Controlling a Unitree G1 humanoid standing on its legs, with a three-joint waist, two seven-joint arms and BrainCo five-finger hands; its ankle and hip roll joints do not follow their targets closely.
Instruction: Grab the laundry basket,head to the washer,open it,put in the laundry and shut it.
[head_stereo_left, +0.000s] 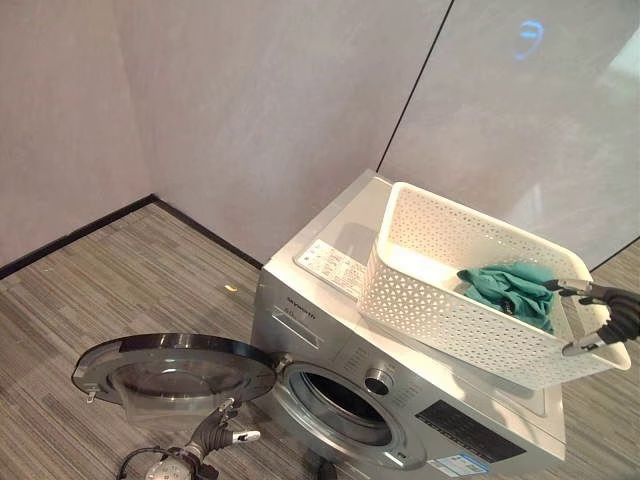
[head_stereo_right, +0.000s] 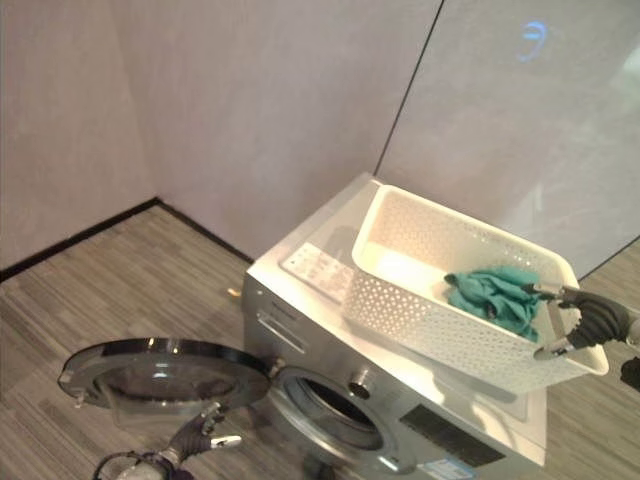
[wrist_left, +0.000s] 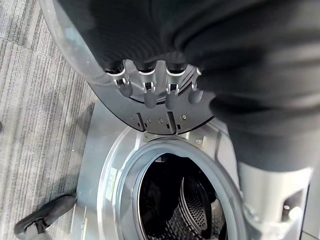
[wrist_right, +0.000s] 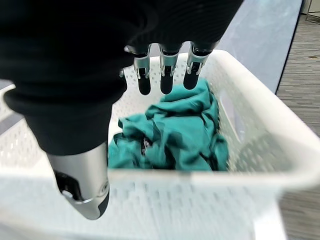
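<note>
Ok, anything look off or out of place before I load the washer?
The basket sits askew on the washer, one corner past the top's edge. The door hangs fully open; the teal cloth lies inside the basket. Nothing spilled or damaged.

Nothing here can be read. The silver front-loading washing machine carries a pale printed label on its top panel, a small line of lettering on its detergent drawer and a dark control strip with a blue-and-white sticker below it, all too small to make out.
</note>
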